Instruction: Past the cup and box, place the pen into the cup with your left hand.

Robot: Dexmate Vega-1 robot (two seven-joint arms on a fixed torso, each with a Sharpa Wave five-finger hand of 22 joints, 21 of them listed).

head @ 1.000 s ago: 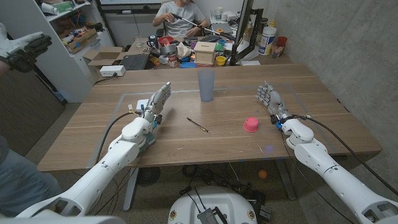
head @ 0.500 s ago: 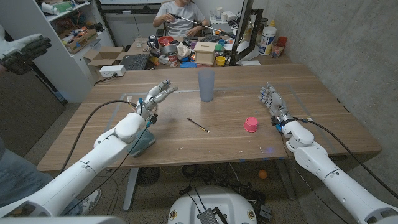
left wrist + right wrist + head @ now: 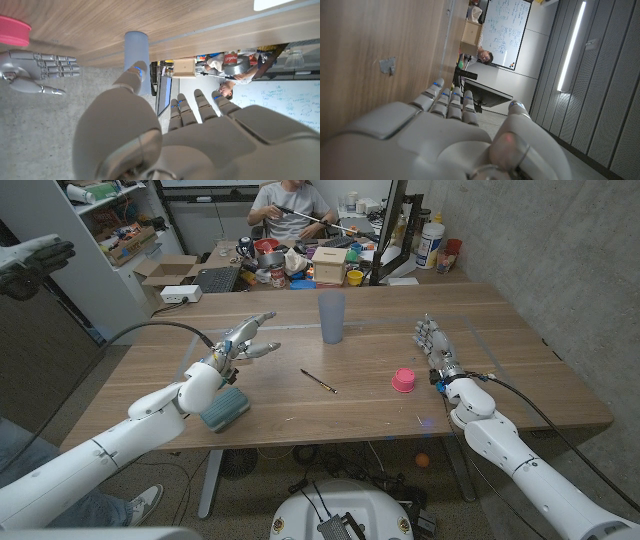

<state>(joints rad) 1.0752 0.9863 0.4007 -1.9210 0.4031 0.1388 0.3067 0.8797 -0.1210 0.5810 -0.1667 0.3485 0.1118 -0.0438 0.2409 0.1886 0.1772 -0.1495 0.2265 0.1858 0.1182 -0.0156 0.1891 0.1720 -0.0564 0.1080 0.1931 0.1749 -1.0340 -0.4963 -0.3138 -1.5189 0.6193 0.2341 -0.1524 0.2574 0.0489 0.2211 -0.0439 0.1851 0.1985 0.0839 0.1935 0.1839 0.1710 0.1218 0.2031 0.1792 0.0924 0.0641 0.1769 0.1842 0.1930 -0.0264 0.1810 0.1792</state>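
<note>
Pen (image 3: 319,382) flat on table (image 3: 360,415), long axis diagonal, near cup (image 3: 332,317)

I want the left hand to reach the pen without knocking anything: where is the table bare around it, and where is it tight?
Bare wood lies all round the thin dark pen: between it and the left hand, and towards the small pink cup. The tall translucent blue cup stands well behind. Tightest is under the left forearm, by the teal box.

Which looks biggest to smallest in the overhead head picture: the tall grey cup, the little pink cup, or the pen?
1. Grey cup, the tallest and bulkiest.
2. Pink cup, short and squat.
3. Pen, longer than the pink cup is wide, but very thin.
</note>
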